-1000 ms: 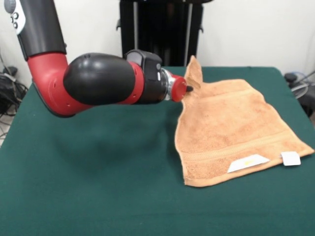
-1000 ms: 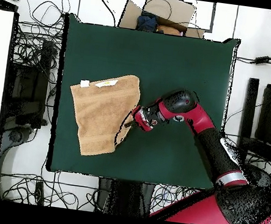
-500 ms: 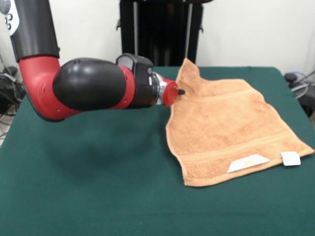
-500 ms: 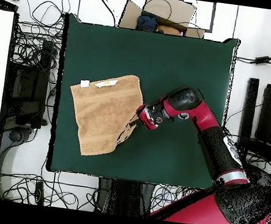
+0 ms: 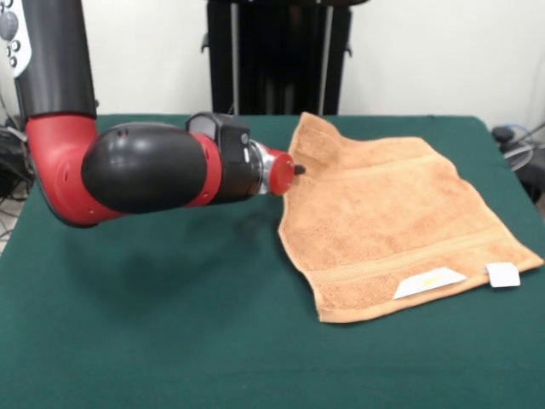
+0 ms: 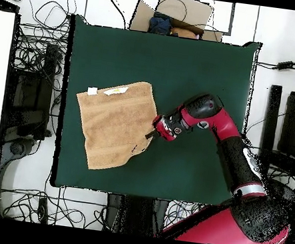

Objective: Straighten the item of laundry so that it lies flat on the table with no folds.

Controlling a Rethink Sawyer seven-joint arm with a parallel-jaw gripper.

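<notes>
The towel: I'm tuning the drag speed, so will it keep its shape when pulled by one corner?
Probably not. The towel looks floppy: the corner at the tool is raised while the rest lies slack on the table. Its terry pile likely grips the cloth-like top, so it may stretch or bunch rather than slide.

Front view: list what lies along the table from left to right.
Bare table → black and red arm → gripper at the towel's raised corner → towel → long white label → small white tag at the towel's right corner.
</notes>
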